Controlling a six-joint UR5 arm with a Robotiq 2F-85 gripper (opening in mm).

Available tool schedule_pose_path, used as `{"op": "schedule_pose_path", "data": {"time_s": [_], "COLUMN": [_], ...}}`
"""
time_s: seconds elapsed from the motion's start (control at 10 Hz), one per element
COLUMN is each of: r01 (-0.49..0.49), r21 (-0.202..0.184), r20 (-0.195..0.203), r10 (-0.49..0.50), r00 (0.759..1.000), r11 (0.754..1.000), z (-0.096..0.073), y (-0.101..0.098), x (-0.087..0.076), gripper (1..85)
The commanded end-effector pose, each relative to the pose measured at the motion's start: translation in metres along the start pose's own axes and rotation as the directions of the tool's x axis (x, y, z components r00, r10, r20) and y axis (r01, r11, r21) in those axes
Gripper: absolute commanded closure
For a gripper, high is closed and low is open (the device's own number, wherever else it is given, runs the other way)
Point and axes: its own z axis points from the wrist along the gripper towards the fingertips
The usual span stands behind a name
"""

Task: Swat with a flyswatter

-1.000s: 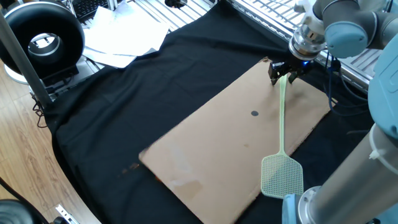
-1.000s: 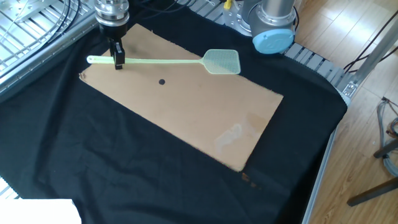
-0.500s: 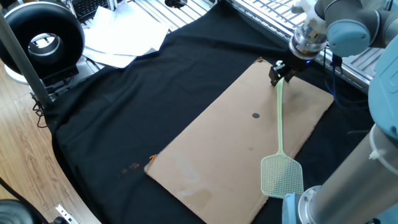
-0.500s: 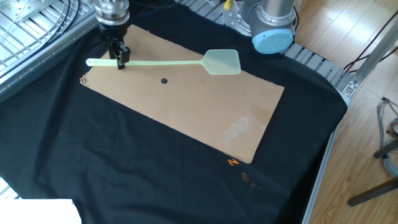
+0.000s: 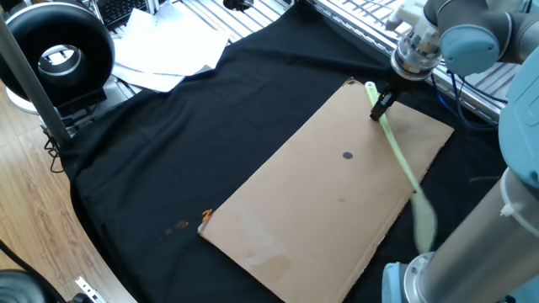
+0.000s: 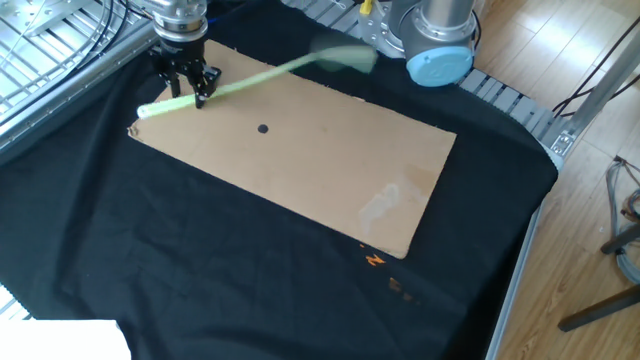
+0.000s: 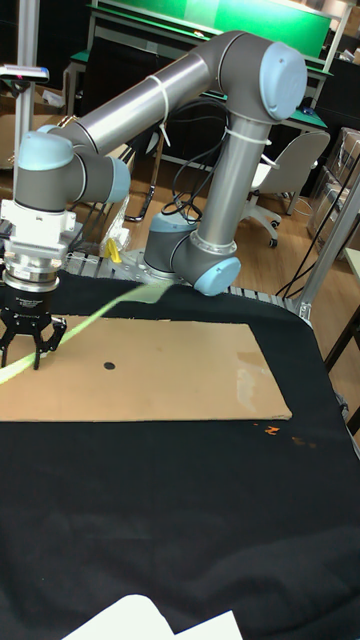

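The flyswatter (image 5: 401,153) is pale green and smeared by motion. Its head is swung sideways off the brown cardboard sheet (image 5: 295,202), near the arm's base. My gripper (image 5: 383,103) is shut on the handle close to its end, at the sheet's far corner. From the other side, the flyswatter (image 6: 262,77) slants from my gripper (image 6: 190,88) across the cardboard (image 6: 320,165). A small black dot (image 6: 262,128) marks the sheet. The tall view shows my gripper (image 7: 30,345) holding the flyswatter (image 7: 100,312).
A black cloth (image 5: 210,126) covers the table. White papers (image 5: 168,55) and a round black device (image 5: 59,50) lie at the far left. The arm's base (image 6: 440,50) stands behind the sheet. Metal racks (image 6: 50,50) flank it. A small orange scrap (image 6: 374,260) lies by the cardboard's corner.
The flyswatter's head has swung sideways off the cardboard and is now blurred. My gripper has turned at the handle end. The cardboard shifted slightly earlier.
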Motion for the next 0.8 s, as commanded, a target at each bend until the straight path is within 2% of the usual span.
{"op": "schedule_pose_path", "data": {"time_s": [0.0,0.2,0.3,0.4,0.5,0.6,0.7], "r01": [0.010,0.045,0.015,0.016,-0.036,-0.081,-0.088], "r21": [-0.001,-0.007,0.002,0.006,-0.002,-0.008,-0.010], "r20": [-0.012,-0.011,-0.029,-0.040,-0.036,-0.039,-0.037], "r10": [-0.010,-0.045,-0.015,-0.016,0.036,0.081,0.088], "r00": [1.000,0.999,0.999,0.999,0.999,0.996,0.995], "r11": [1.000,0.999,1.000,1.000,0.999,0.997,0.996], "z": [-0.001,-0.002,-0.003,-0.004,-0.007,-0.010,-0.014], "y": [-0.001,0.000,-0.002,-0.002,0.003,0.006,0.004], "x": [0.002,0.003,0.007,0.008,0.002,-0.002,-0.006], "gripper": [45.0,50.3,59.3,63.3,69.3,83.3,83.7]}}
